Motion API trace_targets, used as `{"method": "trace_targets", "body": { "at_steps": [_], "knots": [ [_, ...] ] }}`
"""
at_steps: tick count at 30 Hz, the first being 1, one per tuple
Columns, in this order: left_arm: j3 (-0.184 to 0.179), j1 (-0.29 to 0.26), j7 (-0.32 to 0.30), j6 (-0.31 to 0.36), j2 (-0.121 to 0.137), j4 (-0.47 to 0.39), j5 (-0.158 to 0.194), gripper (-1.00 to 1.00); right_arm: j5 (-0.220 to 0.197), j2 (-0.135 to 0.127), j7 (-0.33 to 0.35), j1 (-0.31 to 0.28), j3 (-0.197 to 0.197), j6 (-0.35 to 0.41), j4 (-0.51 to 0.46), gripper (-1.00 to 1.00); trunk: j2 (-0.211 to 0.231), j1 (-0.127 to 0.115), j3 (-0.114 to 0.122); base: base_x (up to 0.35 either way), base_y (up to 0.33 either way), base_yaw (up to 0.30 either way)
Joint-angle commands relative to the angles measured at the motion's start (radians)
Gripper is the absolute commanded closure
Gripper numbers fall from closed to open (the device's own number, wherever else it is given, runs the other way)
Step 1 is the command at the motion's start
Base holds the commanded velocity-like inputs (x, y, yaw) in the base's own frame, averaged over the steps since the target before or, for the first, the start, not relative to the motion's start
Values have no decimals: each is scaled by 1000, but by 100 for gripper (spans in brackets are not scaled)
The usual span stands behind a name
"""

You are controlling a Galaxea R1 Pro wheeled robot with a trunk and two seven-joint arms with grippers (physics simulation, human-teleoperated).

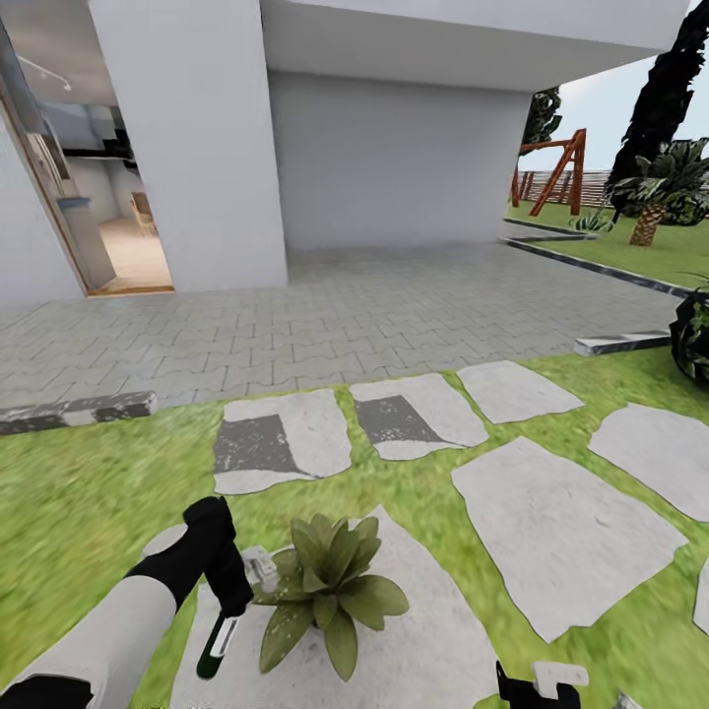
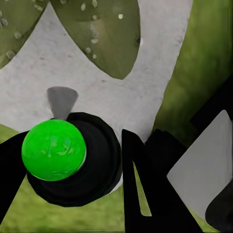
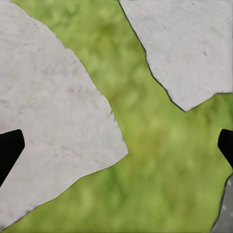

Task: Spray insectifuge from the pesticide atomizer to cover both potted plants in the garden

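Observation:
The pesticide atomizer [image 1: 215, 645] is a dark-green bottle with a whitish label, tilted in my left gripper [image 1: 232, 597], which is shut on its upper part. Its small grey nozzle points toward a potted plant [image 1: 330, 591], a low rosette of olive-green speckled leaves on a stepping stone [image 1: 433, 660]. In the left wrist view the bottle's bright green round end [image 2: 53, 149] lies between the black fingers [image 2: 138, 184], with speckled leaves [image 2: 104, 39] just beyond. My right gripper [image 1: 544, 687] is low at the front right, open over grass [image 3: 145, 145] and stones.
Several grey stepping stones [image 1: 556, 522] cross the lawn. Beyond them lie a paved patio [image 1: 345, 315], curb stones [image 1: 79, 409], white house walls and an open doorway [image 1: 118, 236]. A dark bush [image 1: 694, 335], a palm [image 1: 650, 197] and a wooden swing frame [image 1: 556, 172] stand to the right.

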Motion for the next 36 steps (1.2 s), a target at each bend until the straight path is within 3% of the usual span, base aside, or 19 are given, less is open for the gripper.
{"method": "trace_targets", "body": {
  "at_steps": [1,8,14,19,36],
  "knots": [
    [-5,-1,-16,10,0,-2,-7,100,-9,0,3,0,1,-4,1,-100,0,0,-1,0,0,174],
    [-5,-2,-29,10,-16,-3,-10,100,-8,2,3,0,2,-4,1,-100,0,0,-1,29,-14,254],
    [-5,-2,-29,10,-16,-3,-10,100,-8,2,3,0,2,-4,1,-100,0,0,-1,150,-189,37],
    [-5,0,-29,10,-15,-3,-12,100,-8,2,3,0,2,-4,1,-100,0,0,-1,-163,-198,58],
    [-5,10,-26,10,-13,10,-12,100,-8,2,3,0,2,-4,1,-100,0,0,-1,-21,-14,271]
  ]
}}
